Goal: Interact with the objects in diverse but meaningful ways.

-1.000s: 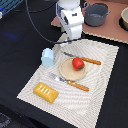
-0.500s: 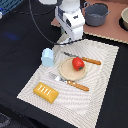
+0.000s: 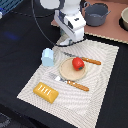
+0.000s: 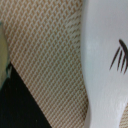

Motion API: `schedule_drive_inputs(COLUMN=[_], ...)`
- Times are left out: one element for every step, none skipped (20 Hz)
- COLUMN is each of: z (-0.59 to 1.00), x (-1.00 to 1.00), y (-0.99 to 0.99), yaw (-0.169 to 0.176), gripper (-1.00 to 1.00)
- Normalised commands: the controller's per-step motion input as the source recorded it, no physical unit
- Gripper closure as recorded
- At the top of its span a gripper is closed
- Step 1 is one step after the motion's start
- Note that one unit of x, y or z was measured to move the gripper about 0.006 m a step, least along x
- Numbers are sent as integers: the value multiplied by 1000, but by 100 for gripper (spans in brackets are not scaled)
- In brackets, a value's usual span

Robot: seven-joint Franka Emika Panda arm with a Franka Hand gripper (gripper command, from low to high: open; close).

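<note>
My gripper (image 3: pixel 70 41) hangs low over the far edge of the woven placemat (image 3: pixel 102 75), and the arm hides its fingers. In the wrist view a white piece with a dark mark (image 4: pixel 106 65) fills one side, very close over the mat (image 4: pixel 45 55); no fingers show. A pale-blue house-shaped box (image 3: pixel 47 57) stands at the exterior view's left of the gripper. A red fruit (image 3: pixel 77 63) sits on the tan plate (image 3: pixel 70 73). An orange-handled knife (image 3: pixel 89 60) and an orange-handled fork (image 3: pixel 71 82) flank the plate. A yellow-orange ridged block (image 3: pixel 46 91) lies near the mat's front.
A grey pot (image 3: pixel 96 14) stands behind the arm on a brown board. A second bowl (image 3: pixel 125 18) sits at the exterior view's far right. A black cable loops left of the arm and across in front of its lower end. The table around the mat is black (image 3: pixel 20 45).
</note>
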Motion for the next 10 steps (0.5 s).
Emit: schedule_drive_inputs(z=[-246, -237, -217, -189, -191, -169, -163, -157, -149, -146], x=[0, -11, 0, 0, 0, 0, 0, 0, 0, 0], y=[203, 186, 197, 203, 200, 200, 197, 191, 200, 197], yaw=[69, 65, 63, 65, 64, 64, 65, 65, 68, 68], gripper=[100, 100, 100, 100, 100, 100, 100, 100, 100, 100])
